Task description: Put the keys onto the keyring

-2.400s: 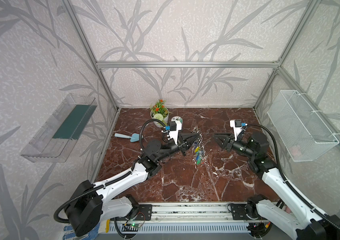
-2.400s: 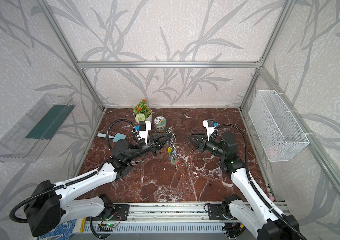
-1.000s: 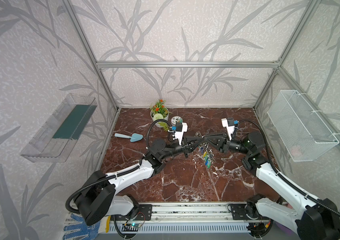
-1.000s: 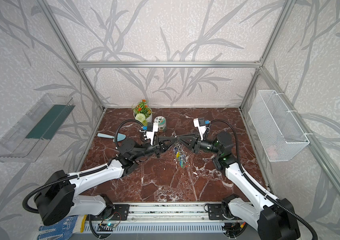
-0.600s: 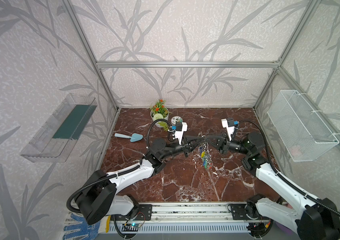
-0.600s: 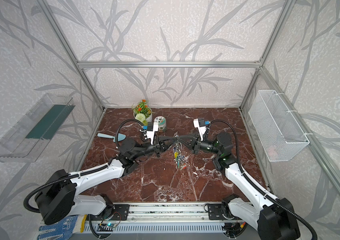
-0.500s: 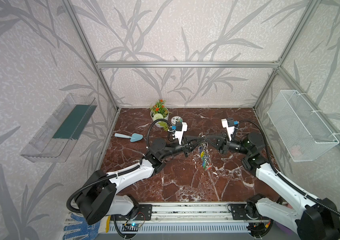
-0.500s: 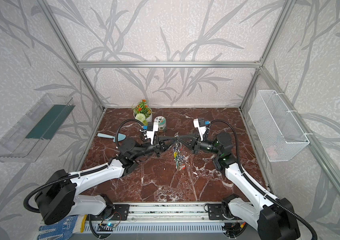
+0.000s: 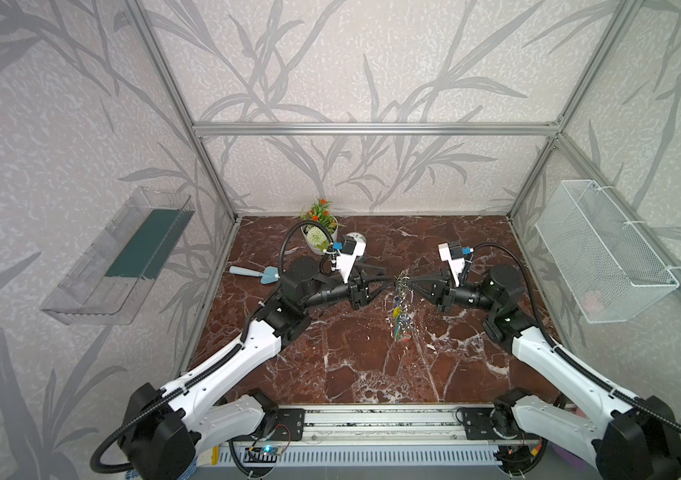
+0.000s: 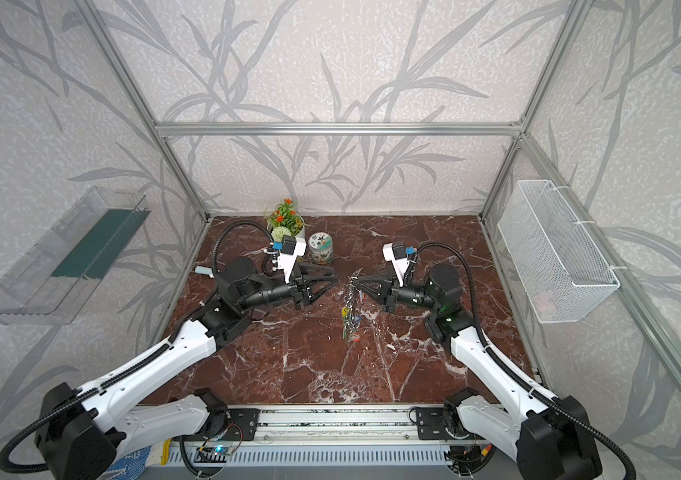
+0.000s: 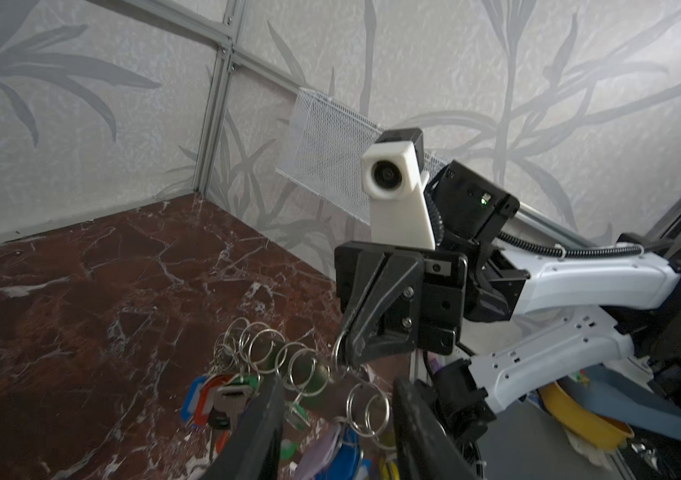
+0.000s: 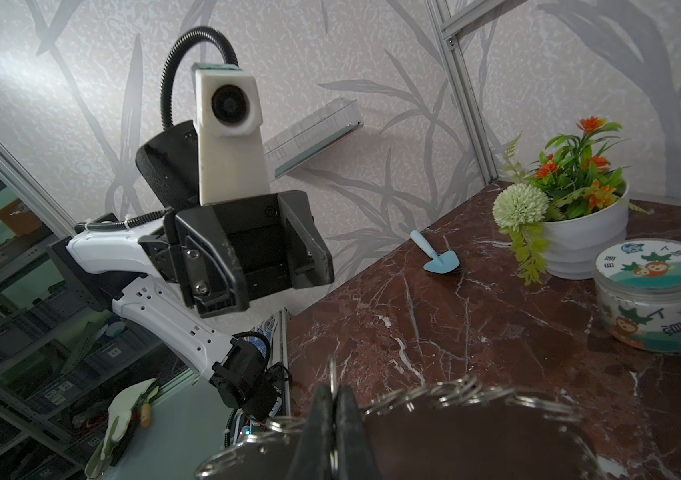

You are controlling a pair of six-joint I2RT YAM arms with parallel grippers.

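A clear plastic shelf (image 9: pixel 122 257) with a dark green floor hangs on the left wall. Below it, near the left edge of the red-brown marble tabletop (image 9: pixel 351 365), lies a small pale-blue trowel (image 9: pixel 261 274). Toward the back wall stand a potted artificial plant (image 9: pixel 320 224) and a round jar with a printed lid (image 10: pixel 320 248).

The left gripper (image 9: pixel 384 277) reaches from the left toward the centre of both top views, raised off the marble. Its jaws stand apart and hold nothing; the left wrist view shows a wide gap between the two black fingers (image 11: pixel 259 432). The tips sit just beside the keyring (image 9: pixel 403 291), and I can make out no contact.

The keyring hangs in the air at the centre, between the two grippers. It is a dark metal plate edged with small split rings, with blue, green, red and yellow tags dangling below. The keys (image 11: pixel 324 446) show as a pale lilac tag low in that bunch, at the bottom of the left wrist view. Whether their ring is threaded onto the plate cannot be told.

The right gripper (image 9: pixel 410 283) comes in from the right, its jaws closed tight on the keyring's upper edge — the right wrist view shows a small ring pinched between the tips.

A white wire basket (image 9: pixel 604 257) hangs on the right wall.
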